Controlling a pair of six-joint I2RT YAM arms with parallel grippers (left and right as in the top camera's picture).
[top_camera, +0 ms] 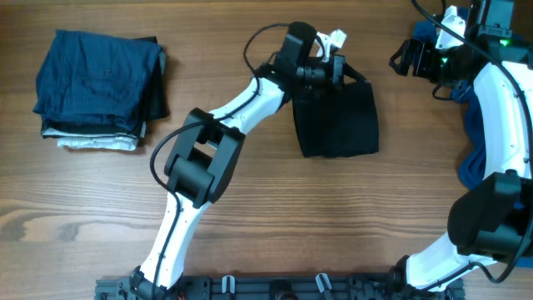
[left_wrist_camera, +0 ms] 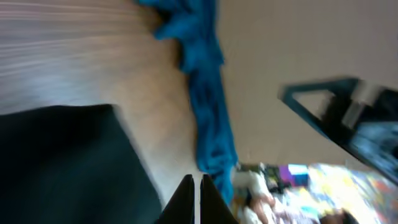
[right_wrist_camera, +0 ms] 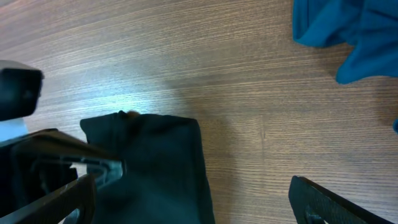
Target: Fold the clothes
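Observation:
A folded black garment (top_camera: 337, 121) lies at the middle back of the table. My left gripper (top_camera: 331, 60) is at its far edge, above the cloth. In the left wrist view its fingers (left_wrist_camera: 198, 190) are shut with a hairline gap and nothing between them. The black garment (left_wrist_camera: 62, 162) lies to the left there and a bright blue garment (left_wrist_camera: 208, 106) beyond. My right gripper (top_camera: 405, 58) hovers right of the black garment. Its fingers (right_wrist_camera: 193, 196) are spread wide, open and empty, above the table near the black garment's edge (right_wrist_camera: 155, 162). The blue garment (top_camera: 473, 125) lies bunched at the right, partly under the right arm.
A stack of folded clothes (top_camera: 100, 87), dark blue on top with white beneath, sits at the far left. The blue garment (right_wrist_camera: 348, 31) reaches the table's right edge. Bare wooden table (top_camera: 333, 217) lies in front of the black garment.

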